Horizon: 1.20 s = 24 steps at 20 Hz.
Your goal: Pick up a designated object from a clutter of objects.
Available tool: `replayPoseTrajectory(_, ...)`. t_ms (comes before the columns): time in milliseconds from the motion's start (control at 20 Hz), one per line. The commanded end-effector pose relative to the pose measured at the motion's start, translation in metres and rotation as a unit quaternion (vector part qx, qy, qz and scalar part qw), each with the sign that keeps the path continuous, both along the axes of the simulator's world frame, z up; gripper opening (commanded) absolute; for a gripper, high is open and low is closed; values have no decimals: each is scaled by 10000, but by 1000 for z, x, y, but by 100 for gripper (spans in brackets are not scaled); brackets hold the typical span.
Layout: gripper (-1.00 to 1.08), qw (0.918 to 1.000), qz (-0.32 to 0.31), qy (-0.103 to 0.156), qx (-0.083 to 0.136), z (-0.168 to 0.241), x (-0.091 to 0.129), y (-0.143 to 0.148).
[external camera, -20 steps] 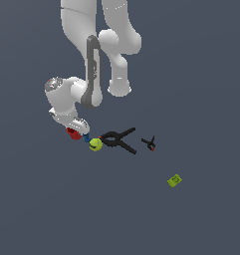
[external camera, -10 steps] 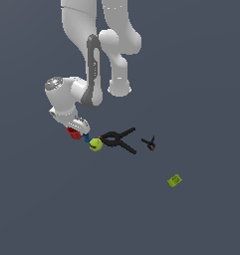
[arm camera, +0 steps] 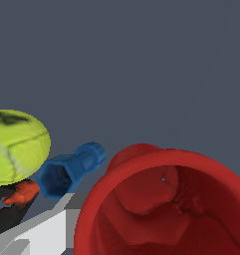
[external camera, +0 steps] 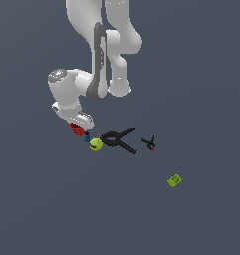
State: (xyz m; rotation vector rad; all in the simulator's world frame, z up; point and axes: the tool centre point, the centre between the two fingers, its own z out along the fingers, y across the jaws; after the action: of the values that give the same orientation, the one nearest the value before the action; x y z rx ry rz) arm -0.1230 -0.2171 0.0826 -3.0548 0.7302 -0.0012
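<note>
- The red cup (arm camera: 164,204) sits directly under the gripper (external camera: 79,125), mouth up and very close.
- The blue piece (arm camera: 69,171) and the yellow-green ball (arm camera: 14,147) lie just beside the cup.
- One finger (arm camera: 39,231) shows beside the cup's rim; whether the jaws are apart, I cannot tell.

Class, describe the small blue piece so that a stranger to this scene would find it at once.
Start at the white arm's gripper, low over the red cup. Between that cup and the yellow-green ball lies the small blue piece: the only blue item, smaller than both, with a hollow angular end.
</note>
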Motion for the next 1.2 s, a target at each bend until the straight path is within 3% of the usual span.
replayPoseTrajectory(0,-100,10000,1,-9,-3,13,-1,10)
replayPoseTrajectory(1150,-100,10000,-2,6,-43,182,-21,135)
